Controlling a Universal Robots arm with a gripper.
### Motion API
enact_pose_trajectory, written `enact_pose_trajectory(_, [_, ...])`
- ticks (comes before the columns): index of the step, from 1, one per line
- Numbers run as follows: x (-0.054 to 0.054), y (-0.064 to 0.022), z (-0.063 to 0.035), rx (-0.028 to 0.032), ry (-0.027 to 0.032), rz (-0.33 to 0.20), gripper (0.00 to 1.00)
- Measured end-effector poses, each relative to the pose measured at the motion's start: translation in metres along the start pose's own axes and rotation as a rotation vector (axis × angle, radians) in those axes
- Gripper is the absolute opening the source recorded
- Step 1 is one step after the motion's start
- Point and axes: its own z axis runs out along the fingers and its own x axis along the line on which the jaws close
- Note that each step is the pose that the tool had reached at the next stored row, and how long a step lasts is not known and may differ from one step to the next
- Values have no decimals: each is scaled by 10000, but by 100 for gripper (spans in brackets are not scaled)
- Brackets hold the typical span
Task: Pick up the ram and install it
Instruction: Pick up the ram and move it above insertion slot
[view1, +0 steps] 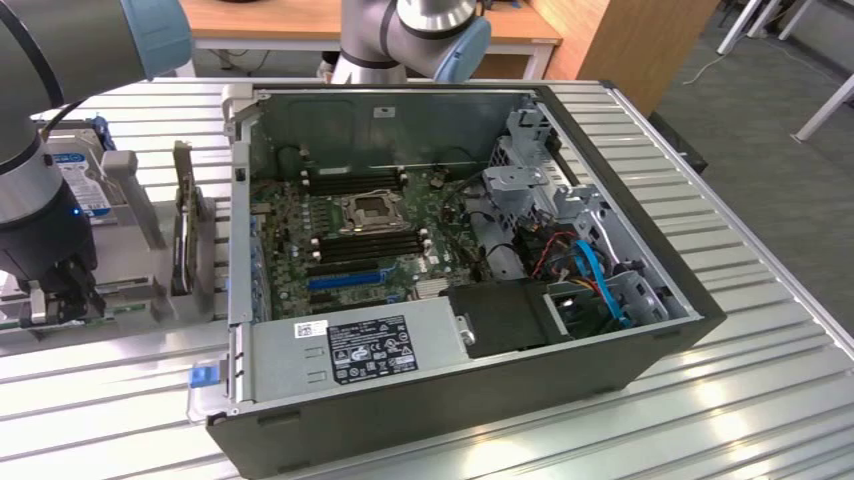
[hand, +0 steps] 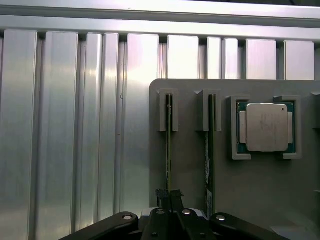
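While hanging low over the grey holder plate (hand: 250, 200), pinching the ram (hand: 169, 145) with the gripper (hand: 169, 197): fingertips (hand: 162, 200) pressed almost together, one on each face of the thin board, at the end nearest the wrist. Seeing the ram edge-on in the wrist view, standing on its long edge in a narrow slot of the holder plate, far end sitting between the two raised cheeks of a small bracket. Not yet lifting clear of the slot.

Noting a second memory stick (hand: 210, 150) standing on edge in the neighbouring slot of the holder plate, parallel to the ram, just beside it, touching neither the ram nor the fingertips. Noting a square silver processor chip (hand: 266, 127) lying flat in a bracketed pocket of the holder plate, beyond the second memory stick from the ram.

Resting the holder plate on a ribbed aluminium table (hand: 75, 125), bare ribs running alongside the plate edge closest to the ram.

Reaching straight down to the holder plate with the arm (view1: 34, 150) in the exterior view. Finding a blue-and-silver hard drive (view1: 83, 175) standing upright near the holder plate, partly hidden behind the arm. Finding the open computer case (view1: 641, 340) lying on its side just beside the holder plate, toward the exterior view's right of it, motherboard (view1: 354, 240) facing up, labelled power supply (view1: 367, 345) along the case wall nearest the camera. Sitting at the holder plate, ram well apart from the motherboard.
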Motion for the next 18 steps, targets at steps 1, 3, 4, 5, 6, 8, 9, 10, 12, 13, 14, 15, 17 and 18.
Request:
enact_pose_trajectory(1, [0,0,-2,1,0,0,11])
enact_pose_trajectory(3, [0,0,-7,0,0,0,11])
enact_pose_trajectory(4, [0,0,-9,0,0,0,11])
enact_pose_trajectory(5, [0,0,-11,0,0,-1,11])
enact_pose_trajectory(6, [0,0,-14,0,0,0,11])
enact_pose_trajectory(8, [-1,0,-21,0,0,0,11])
enact_pose_trajectory(9, [-1,1,-24,0,0,0,11])
enact_pose_trajectory(10, [-1,1,-27,0,0,0,11])
enact_pose_trajectory(12, [-1,0,-35,-1,0,-1,11])
enact_pose_trajectory(13, [-1,0,-39,0,0,-1,11])
enact_pose_trajectory(14, [-1,-1,-42,0,0,-1,11])
enact_pose_trajectory(15, [-1,-1,-46,0,0,0,11])
enact_pose_trajectory(17, [-1,-2,-54,1,0,-1,11])
enact_pose_trajectory(18, [-1,-2,-58,0,0,-1,11])
